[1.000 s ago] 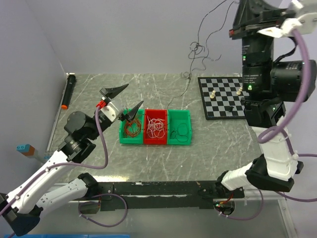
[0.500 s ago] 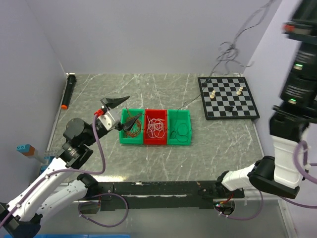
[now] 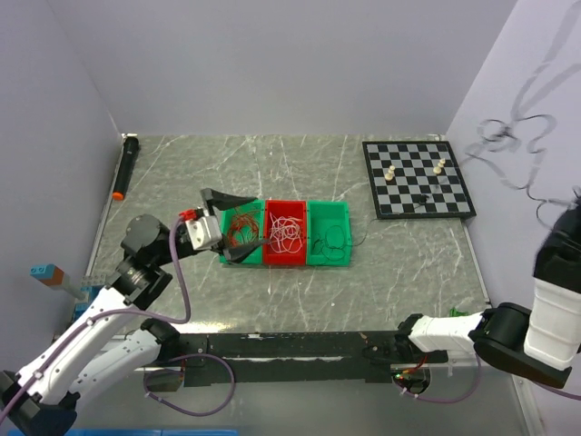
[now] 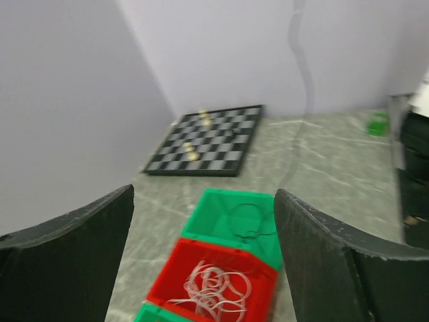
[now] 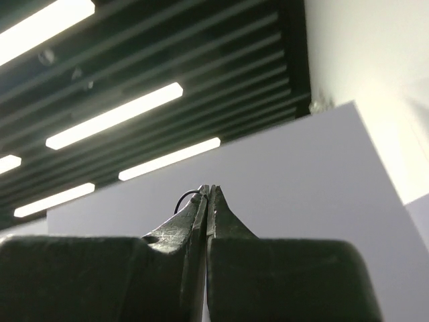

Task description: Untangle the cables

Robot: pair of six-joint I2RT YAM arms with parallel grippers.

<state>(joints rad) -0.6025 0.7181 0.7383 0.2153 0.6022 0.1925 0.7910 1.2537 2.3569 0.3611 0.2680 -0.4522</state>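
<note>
Three bins sit mid-table. The left green bin (image 3: 231,252) holds red-brown cables (image 3: 241,232). The red bin (image 3: 284,257) holds white cables (image 3: 286,233), also seen in the left wrist view (image 4: 213,287). The right green bin (image 3: 329,258) holds a black cable loop (image 3: 332,238), also in the left wrist view (image 4: 247,221). My left gripper (image 3: 234,225) is open and empty over the left green bin; in its wrist view (image 4: 204,194) it faces the red bin. My right gripper (image 5: 208,190) is shut on a thin black cable (image 5: 185,198), raised high. A blurred black cable (image 3: 497,130) hangs at the right.
A chessboard (image 3: 418,177) with a few pieces lies at the back right, also in the left wrist view (image 4: 208,137). A black cylinder with an orange tip (image 3: 124,163) lies by the left wall. My right arm (image 3: 556,300) stands at the right edge.
My right arm has swung up and far to the right, dragging the black cable out of the middle. My left gripper has dropped and turned over the left green bin.
</note>
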